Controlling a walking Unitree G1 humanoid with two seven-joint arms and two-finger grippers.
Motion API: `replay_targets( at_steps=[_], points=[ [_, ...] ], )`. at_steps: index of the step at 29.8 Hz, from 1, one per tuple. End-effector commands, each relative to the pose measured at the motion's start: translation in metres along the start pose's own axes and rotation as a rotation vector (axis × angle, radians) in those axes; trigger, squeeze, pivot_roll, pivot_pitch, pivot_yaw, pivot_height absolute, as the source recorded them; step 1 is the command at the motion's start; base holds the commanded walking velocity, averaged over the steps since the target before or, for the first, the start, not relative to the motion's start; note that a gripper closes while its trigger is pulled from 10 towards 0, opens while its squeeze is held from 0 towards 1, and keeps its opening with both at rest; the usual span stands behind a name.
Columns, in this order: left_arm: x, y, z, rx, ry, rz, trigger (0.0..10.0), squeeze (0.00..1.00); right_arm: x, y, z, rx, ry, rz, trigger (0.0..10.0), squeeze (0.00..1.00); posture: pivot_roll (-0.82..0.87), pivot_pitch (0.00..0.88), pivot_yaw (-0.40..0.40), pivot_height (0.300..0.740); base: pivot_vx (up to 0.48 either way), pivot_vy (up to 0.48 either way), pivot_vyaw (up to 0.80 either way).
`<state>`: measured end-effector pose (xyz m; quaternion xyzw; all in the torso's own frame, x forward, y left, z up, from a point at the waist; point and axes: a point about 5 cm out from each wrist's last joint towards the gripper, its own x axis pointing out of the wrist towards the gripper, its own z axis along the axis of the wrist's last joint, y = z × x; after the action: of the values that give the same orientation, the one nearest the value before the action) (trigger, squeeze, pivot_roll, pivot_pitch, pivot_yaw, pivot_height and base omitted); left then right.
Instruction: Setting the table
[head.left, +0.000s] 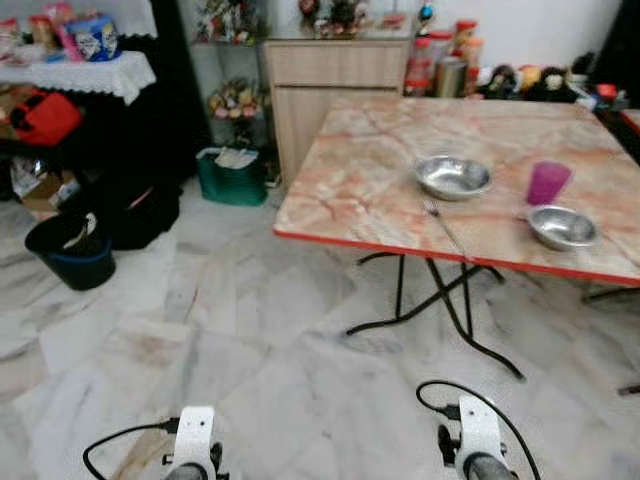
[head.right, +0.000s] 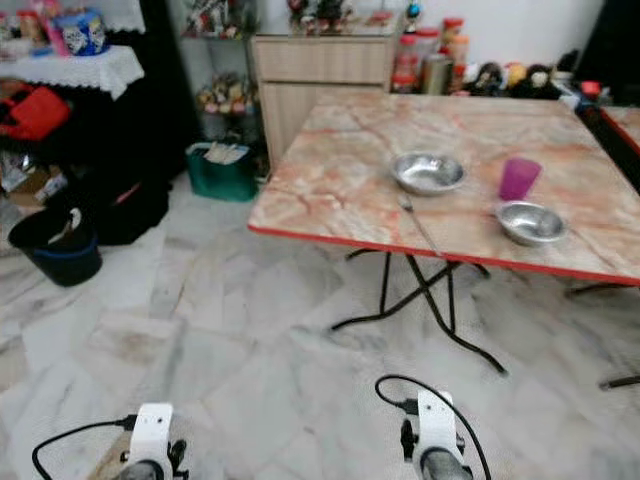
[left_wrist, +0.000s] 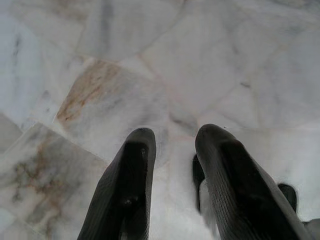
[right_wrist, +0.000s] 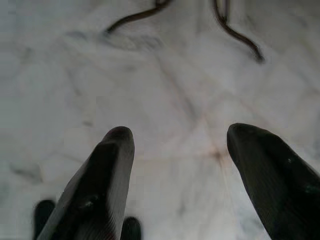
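Marble-topped table (head.left: 370, 190) bears two bowls (head.left: 453, 177), cup (head.left: 547, 183); both grippers' fingers (right_wrist: 95, 185) hang parted, empty.

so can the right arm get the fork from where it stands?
Probably not yet. The right gripper hangs low over the floor, open and empty, while the fork lies on the table near its front edge, well ahead. Nothing blocks the way; the robot likely needs to step closer.

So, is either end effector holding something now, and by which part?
Nothing is held. The left end effector and the right end effector both hang open over the marble floor; the bowls, cup and fork lie untouched on the table.
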<state>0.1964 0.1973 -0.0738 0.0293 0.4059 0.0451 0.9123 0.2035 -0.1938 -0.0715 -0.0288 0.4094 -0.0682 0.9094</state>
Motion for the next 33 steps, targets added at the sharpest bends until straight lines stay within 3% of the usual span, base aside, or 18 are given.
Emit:
replay_targets(
  at_steps=[1,12,18,22,27,28,29,33],
  points=[
    [0.001,0.001,0.001,0.014,0.007,0.000,10.0,0.00,0.000,0.003,0.001,0.000,-0.005,0.012,10.0,0.00,0.01,0.000,0.020,0.740,0.334,0.000,0.00],
    [0.001,-0.002,0.004,0.021,0.002,-0.009,10.0,0.00,-0.001,0.001,-0.005,-0.009,0.006,0.018,10.0,0.00,0.00,0.000,0.023,0.740,0.323,0.000,0.00],
    [0.001,-0.002,0.003,0.024,0.005,-0.011,10.0,0.00,-0.002,-0.002,-0.006,-0.032,-0.011,0.028,10.0,0.00,0.00,0.000,0.022,0.740,0.000,0.000,0.00],
    [0.000,-0.002,0.000,0.025,0.011,-0.011,10.0,0.00,-0.002,0.001,0.006,-0.118,-0.103,0.056,10.0,0.00,-0.01,0.000,0.023,0.740,0.000,0.000,0.00],
    [0.000,-0.002,0.000,0.025,0.011,-0.012,10.0,0.00,-0.002,0.000,0.013,-0.110,-0.144,0.058,10.0,0.00,-0.01,0.000,0.022,0.740,0.000,0.000,0.00],
    [0.000,-0.002,-0.001,0.028,0.013,-0.012,10.0,0.00,-0.002,0.003,0.025,-0.139,-0.219,0.072,10.0,0.00,-0.02,0.000,0.020,0.740,0.000,0.000,0.00],
    [0.000,-0.002,-0.002,0.033,0.015,-0.013,10.0,0.00,-0.004,0.011,0.048,-0.177,-0.364,0.104,10.0,0.00,-0.02,0.000,0.021,0.740,0.000,0.000,0.00],
    [0.000,-0.002,-0.002,0.036,0.016,-0.014,10.0,0.00,-0.007,0.019,0.065,-0.199,-0.463,0.132,10.0,0.00,-0.02,0.000,0.022,0.740,0.000,0.000,0.00]
  ],
)
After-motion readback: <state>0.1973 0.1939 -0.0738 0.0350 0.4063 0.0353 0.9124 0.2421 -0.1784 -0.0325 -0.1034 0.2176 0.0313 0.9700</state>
